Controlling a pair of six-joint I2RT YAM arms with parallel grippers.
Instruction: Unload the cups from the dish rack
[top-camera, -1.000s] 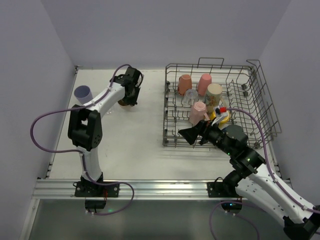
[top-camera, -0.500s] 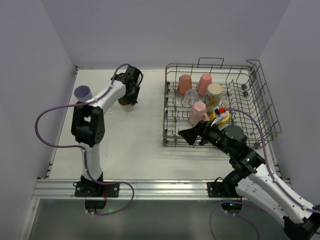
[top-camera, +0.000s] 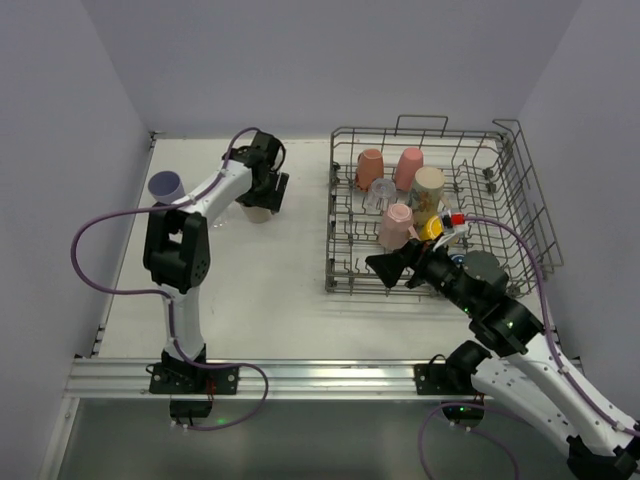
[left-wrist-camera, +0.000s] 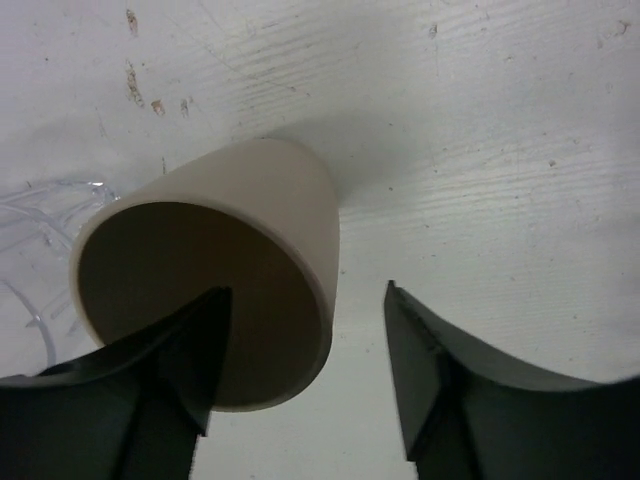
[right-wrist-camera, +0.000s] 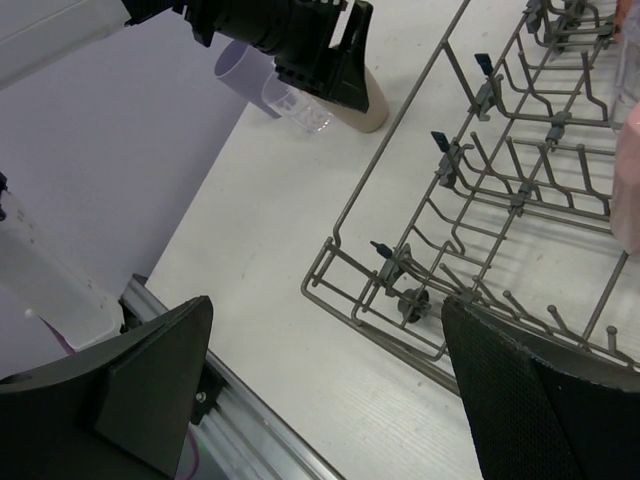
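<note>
A beige cup (top-camera: 259, 212) stands upright on the table left of the dish rack (top-camera: 331, 215). My left gripper (top-camera: 263, 194) hangs open over its rim. In the left wrist view one finger (left-wrist-camera: 160, 370) is inside the beige cup (left-wrist-camera: 300, 190); the other finger (left-wrist-camera: 450, 390) stands clear outside. Left gripper (left-wrist-camera: 308, 290) grips nothing. The rack holds a salmon cup (top-camera: 369, 167), pink cups (top-camera: 408, 165) (top-camera: 396, 225), a cream cup (top-camera: 428, 185), a clear glass (top-camera: 379, 195) and a yellow cup (top-camera: 435, 228). My right gripper (top-camera: 385, 268) (right-wrist-camera: 325, 300) is open and empty over the rack's near left corner (right-wrist-camera: 385, 150).
A lavender cup (top-camera: 165, 186) and a clear tumbler (top-camera: 222, 215) stand on the table near the left wall, next to the beige cup. The tumbler (left-wrist-camera: 40, 240) touches or nearly touches the beige cup. Walls close in on three sides.
My left gripper has opened and let go of the beige cup, which now stands on the table. The right arm has shifted slightly to the right and up, still open.
</note>
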